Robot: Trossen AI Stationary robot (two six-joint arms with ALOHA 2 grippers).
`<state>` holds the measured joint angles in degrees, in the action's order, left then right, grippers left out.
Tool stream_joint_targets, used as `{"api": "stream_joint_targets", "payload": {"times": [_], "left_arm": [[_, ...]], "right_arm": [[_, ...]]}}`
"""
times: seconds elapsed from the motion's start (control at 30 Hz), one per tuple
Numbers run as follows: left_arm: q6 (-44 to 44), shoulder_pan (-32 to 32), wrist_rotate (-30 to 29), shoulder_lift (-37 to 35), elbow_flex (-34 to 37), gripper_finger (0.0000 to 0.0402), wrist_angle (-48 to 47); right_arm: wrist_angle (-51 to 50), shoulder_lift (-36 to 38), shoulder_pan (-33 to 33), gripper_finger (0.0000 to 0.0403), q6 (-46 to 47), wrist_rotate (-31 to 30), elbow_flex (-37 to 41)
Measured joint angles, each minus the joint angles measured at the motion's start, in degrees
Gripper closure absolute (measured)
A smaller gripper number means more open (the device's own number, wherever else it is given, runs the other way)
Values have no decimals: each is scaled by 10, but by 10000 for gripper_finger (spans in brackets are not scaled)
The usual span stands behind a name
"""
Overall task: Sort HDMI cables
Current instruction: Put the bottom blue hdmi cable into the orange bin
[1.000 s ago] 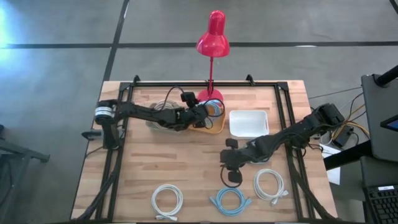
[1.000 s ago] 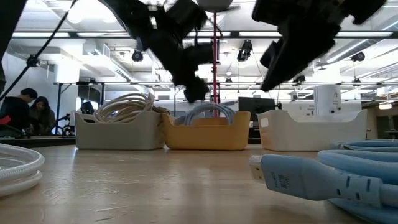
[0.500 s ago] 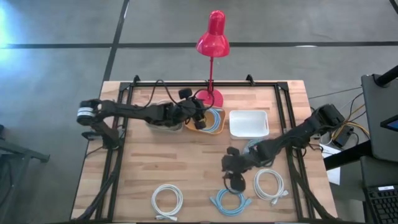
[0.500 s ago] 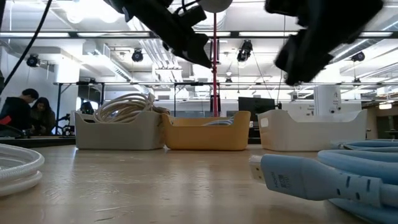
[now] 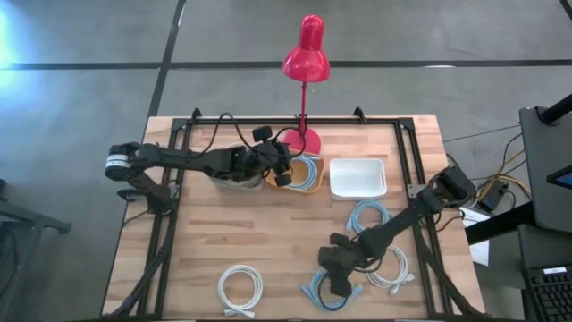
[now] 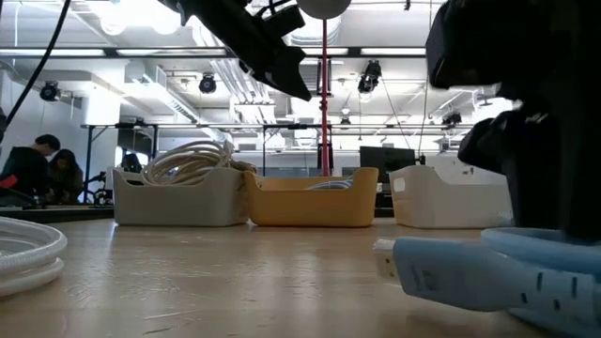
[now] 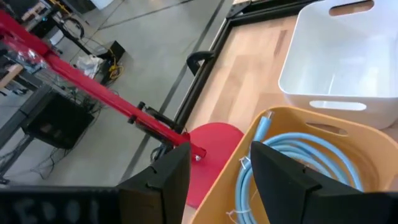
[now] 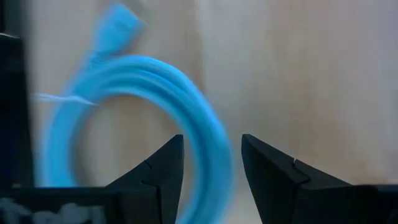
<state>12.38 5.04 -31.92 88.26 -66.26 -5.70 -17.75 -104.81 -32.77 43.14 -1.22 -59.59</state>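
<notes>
Directly beneath the right hand [image 8: 209,180] lay a light blue cable coil [image 5: 329,288] at the near edge of the worktop [image 5: 206,233]. In the right wrist view the two dark fingers stood apart, empty, straddling one side of the coil's loop, so the strand ran between them. The coil lay flat, round, with no true long axis; its plug end stuck out from the ring. Of the two arms the right was plainly nearer; the left worked at the far side.

The left hand [image 7: 217,174] hovered over the tan bin [image 5: 299,174], fingers spread and holding nothing. A light blue coil already sat inside that bin. Beside it stood a white bin [image 5: 357,177], which looked empty, and on the other side a pale bin [image 6: 174,195] holding a beige coil [image 6: 192,155].

Loose on the worktop: a second light blue coil [image 5: 368,217] near the right arm, a white coil [image 5: 393,268] just beside the right hand, another white coil [image 5: 239,288] farther along the near edge.

Materials: cables thin, smooth-jacketed, springy, tied into neat rings; bins rigid plastic with handle slots; worktop pale wood with visible grain. A red desk lamp [image 5: 306,54] stood at the far edge.

Judgement: a downward close on the strand seemed due next; the thin jacket might slip or the ring might tilt when lifted.
</notes>
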Motion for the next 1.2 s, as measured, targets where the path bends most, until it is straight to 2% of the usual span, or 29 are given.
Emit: {"api": "stream_joint_targets", "payload": {"times": [0.13,0.33,0.5,0.67,0.77,0.9,1.2], "left_arm": [[-12,-3,1,-7,0,220,-18],[-20,-14,4,-12,0,220,-49],[-21,-25,4,-19,0,221,-64],[-38,-37,4,-45,0,223,-97],[-56,-44,4,-72,0,226,-126],[-81,-55,4,-111,0,228,-165],[-112,-75,-2,-186,0,228,-213]], "right_arm": [[-48,-21,0,245,0,-5,-27],[-64,-53,-4,260,-6,-5,-53],[-108,-77,-12,302,-42,-10,-88],[-211,-84,-11,363,-42,-3,-139],[-243,-83,-9,378,-54,-3,-161],[-247,-74,0,374,-76,-50,-187],[-256,-54,42,365,-123,-206,-204]]}}
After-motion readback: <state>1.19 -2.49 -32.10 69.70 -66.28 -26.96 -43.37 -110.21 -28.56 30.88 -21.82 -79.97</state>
